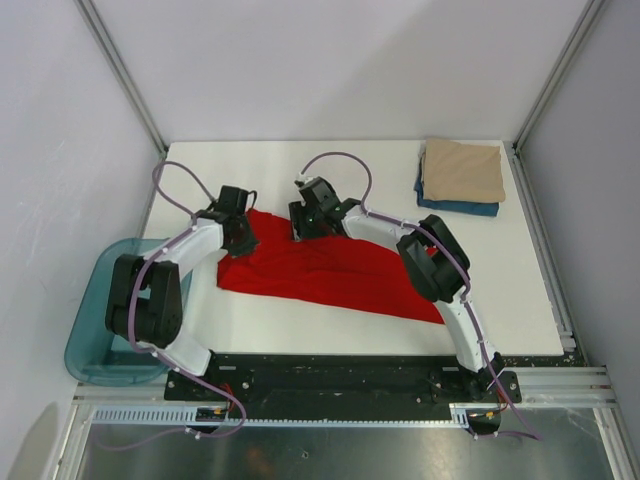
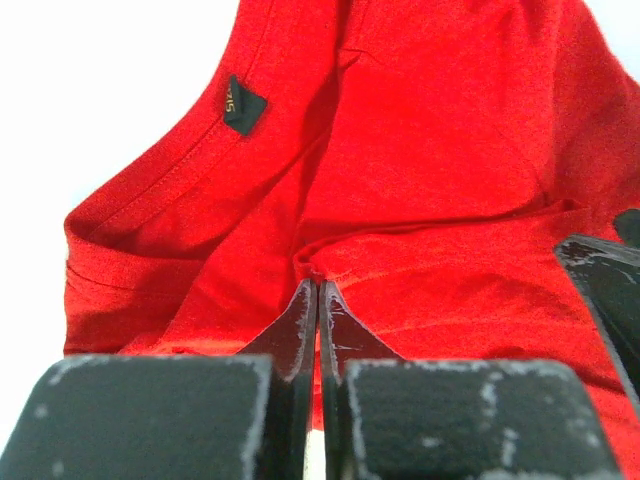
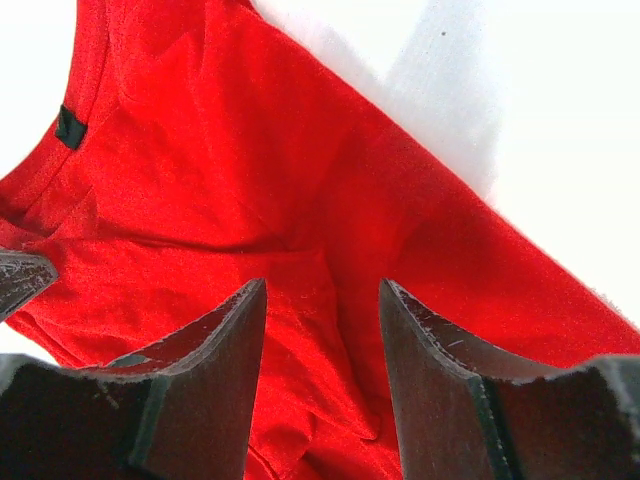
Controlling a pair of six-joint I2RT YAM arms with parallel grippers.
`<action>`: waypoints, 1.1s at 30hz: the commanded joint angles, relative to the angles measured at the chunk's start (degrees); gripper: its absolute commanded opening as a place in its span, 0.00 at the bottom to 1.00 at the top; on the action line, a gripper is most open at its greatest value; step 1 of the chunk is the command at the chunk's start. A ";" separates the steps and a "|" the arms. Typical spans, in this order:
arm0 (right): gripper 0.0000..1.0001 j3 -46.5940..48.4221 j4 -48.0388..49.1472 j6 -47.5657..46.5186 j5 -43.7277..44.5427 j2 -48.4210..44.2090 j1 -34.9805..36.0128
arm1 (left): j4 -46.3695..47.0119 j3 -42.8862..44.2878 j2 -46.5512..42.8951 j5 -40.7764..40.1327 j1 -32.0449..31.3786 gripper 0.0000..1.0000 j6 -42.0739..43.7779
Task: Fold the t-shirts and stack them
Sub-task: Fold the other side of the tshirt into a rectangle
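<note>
Red cloth lies spread out and wrinkly in the middle of the desk (image 1: 380, 165). It is the red t-shirt (image 1: 320, 270), and it is not folded yet. The tan t-shirt (image 1: 462, 170) sits folded on top of the dark blue t-shirt (image 1: 460, 208) in the far right corner. So one shirt is left to fold and stack. The left claw (image 2: 317, 290) is shut tight and seems to pinch a little fold of red cloth. The right claw (image 3: 320, 300) is about half open over the shirt and holds nothing.
</note>
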 commanded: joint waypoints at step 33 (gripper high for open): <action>0.00 -12.51 4.72 6.79 4.23 -13.20 1.28 | -0.54 -8.85 -20.49 5.80 -1.28 0.00 4.54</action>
